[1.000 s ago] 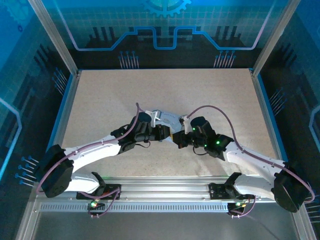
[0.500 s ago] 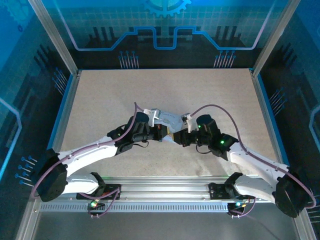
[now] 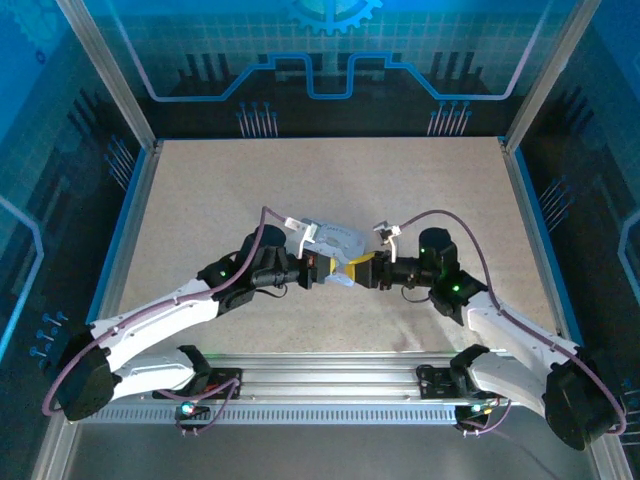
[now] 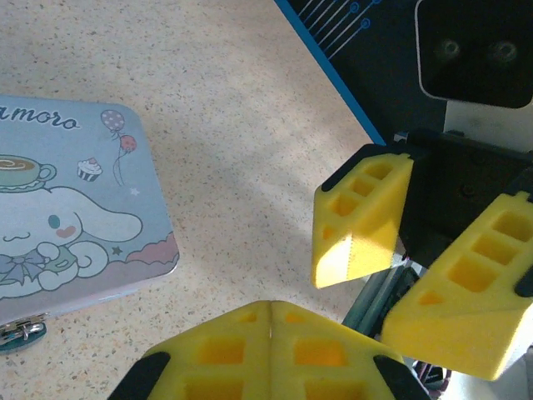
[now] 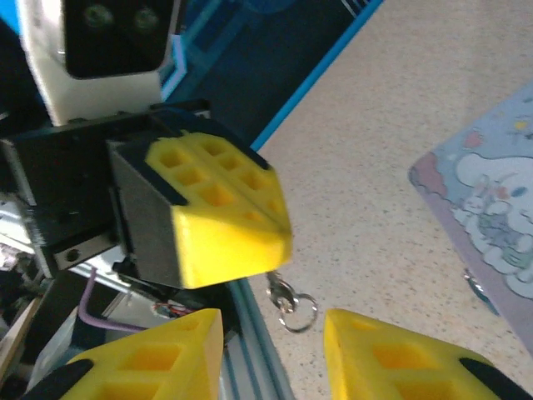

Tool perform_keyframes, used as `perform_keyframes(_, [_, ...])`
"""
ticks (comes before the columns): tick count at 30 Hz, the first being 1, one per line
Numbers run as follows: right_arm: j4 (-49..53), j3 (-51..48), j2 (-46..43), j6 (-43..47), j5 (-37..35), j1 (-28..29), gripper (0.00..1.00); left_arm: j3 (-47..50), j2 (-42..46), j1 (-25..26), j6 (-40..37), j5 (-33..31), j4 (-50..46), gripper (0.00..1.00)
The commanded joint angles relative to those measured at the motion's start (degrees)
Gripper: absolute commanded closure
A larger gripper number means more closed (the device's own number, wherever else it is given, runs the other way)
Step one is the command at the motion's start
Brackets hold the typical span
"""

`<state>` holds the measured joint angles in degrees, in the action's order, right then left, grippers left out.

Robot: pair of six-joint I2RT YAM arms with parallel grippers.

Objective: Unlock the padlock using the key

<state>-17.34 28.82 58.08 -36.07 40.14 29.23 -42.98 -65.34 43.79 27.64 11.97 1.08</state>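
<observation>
My left gripper [image 5: 279, 237] is shut on the key [image 5: 281, 293], a small metal piece that hangs from its yellow fingertips with a thin ring below it. My right gripper [image 5: 271, 333] is open just in front of the key, one finger on each side and not touching it. From above, both grippers meet nose to nose at mid-table, left gripper [image 3: 335, 272] and right gripper [image 3: 366, 270]. A small silvery and teal piece at the tin's near edge looks like the padlock [image 4: 18, 333]; most of it is cut off by the frame.
The pale lilac tin [image 3: 330, 240] with a white cartoon animal lies flat just behind the grippers, its lid [image 4: 67, 217] facing up. The aluminium rail [image 3: 330, 375] runs along the near table edge. Blue frame edges border the table on both sides.
The right gripper has opened and risen. The left gripper has closed fully and now holds the key alone. Both arms have stretched out higher.
</observation>
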Motion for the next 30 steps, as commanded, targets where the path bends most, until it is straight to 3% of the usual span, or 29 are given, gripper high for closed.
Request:
perform_keyframes(1, [-4.19,-0.11,1.28,-1.21,3.63,0.41,0.62,-1.73,0.92,0.05,-2.26,2.37,-0.72,1.00])
perform_keyframes(16, [-5.48,1.55,7.10,-0.94,3.30,4.71,0.66,-1.44,0.51,-0.07,-0.83,1.92,1.03,1.00])
perform_keyframes(30, [-6.68,1.90,8.49,-1.81,0.83,5.13,0.69,-1.48,0.09,-0.10,-0.52,2.27,1.58,1.00])
